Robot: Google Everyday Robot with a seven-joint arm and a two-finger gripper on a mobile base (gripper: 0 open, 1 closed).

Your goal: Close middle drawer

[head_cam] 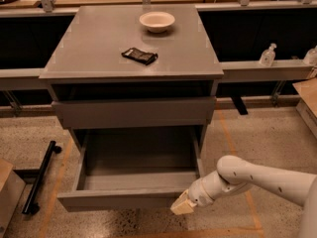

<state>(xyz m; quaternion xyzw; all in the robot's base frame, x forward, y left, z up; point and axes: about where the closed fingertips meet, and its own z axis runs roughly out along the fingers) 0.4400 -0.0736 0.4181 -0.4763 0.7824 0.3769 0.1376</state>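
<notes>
The middle drawer (133, 200) of the grey cabinet (131, 38) is pulled far out, and its empty grey inside shows. Its plain flat front faces me at the bottom of the view. The taller top drawer front (133, 113) above it stands out a little from the cabinet. The lowest drawer front is hidden under the open drawer. My gripper (182, 206), with tan tips on a white arm coming from the right, is at the right end of the middle drawer's front and touches it. Its tips are together and hold nothing.
A white bowl (157, 21) and a dark packet (139, 55) lie on the cabinet top. A black bar on wheels (38, 177) lies on the floor at the left, beside a box corner (7, 192). Pump bottles (267, 55) stand on a ledge at the right.
</notes>
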